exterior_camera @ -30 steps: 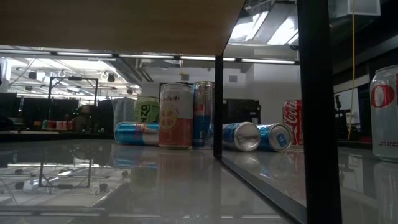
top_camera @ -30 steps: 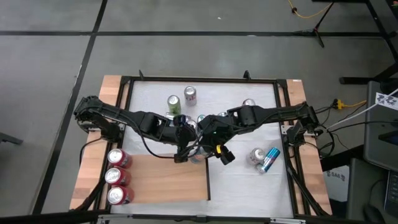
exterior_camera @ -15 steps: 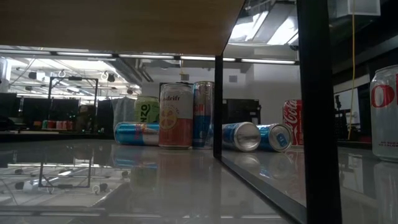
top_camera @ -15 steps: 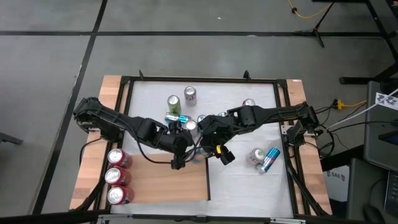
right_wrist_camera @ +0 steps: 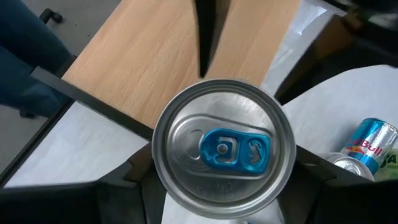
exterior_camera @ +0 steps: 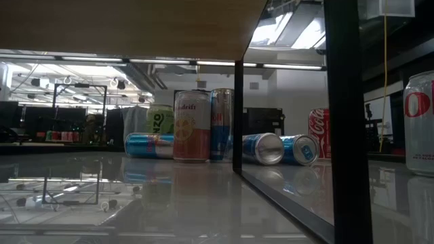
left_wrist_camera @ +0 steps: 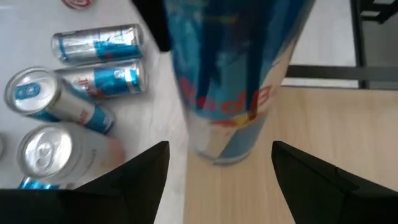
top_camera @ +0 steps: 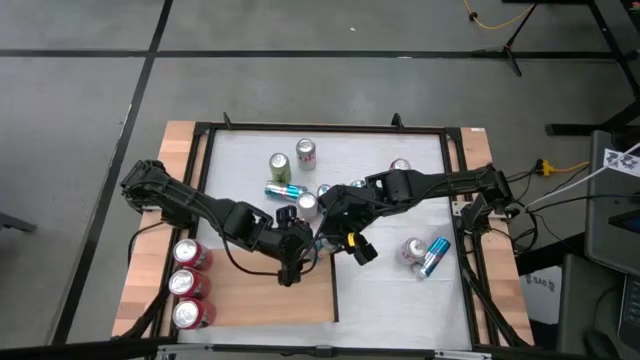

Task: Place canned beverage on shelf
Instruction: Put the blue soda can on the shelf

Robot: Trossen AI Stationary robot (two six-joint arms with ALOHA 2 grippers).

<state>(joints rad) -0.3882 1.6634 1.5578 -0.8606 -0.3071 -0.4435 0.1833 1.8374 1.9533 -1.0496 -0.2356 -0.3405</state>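
Observation:
A blue and silver beverage can [right_wrist_camera: 224,149] hangs in my right gripper [top_camera: 336,238] near the table's middle, over the right edge of the wooden shelf [top_camera: 260,295]. The left wrist view shows the same can [left_wrist_camera: 230,93] from the side, bottom end down. My left gripper [top_camera: 291,272] is open over the shelf, just left of the can. Its fingers [left_wrist_camera: 143,180] stand short of the can on either side without touching it. In the low view only the shelf's underside [exterior_camera: 135,27] shows, and no gripper. My right gripper pinches the can's side wall just under the top rim [right_wrist_camera: 163,182] between its two fingers. The fingers come slanting down from the table's far right and lie along the can, past its top end. The can hangs lifted clear, its bottom [left_wrist_camera: 224,155] over the shelf's edge.
Three red cans [top_camera: 186,283] stand in a row at the shelf's left edge. Several more cans [top_camera: 290,175] stand or lie on the white table behind the grippers. Two more cans [top_camera: 423,254] are at the right. A dark frame [top_camera: 335,130] rims the table.
My left arm has swung toward the table's near edge, carrying its open gripper out over the shelf and a little away from the can. My right gripper and the can have kept still.

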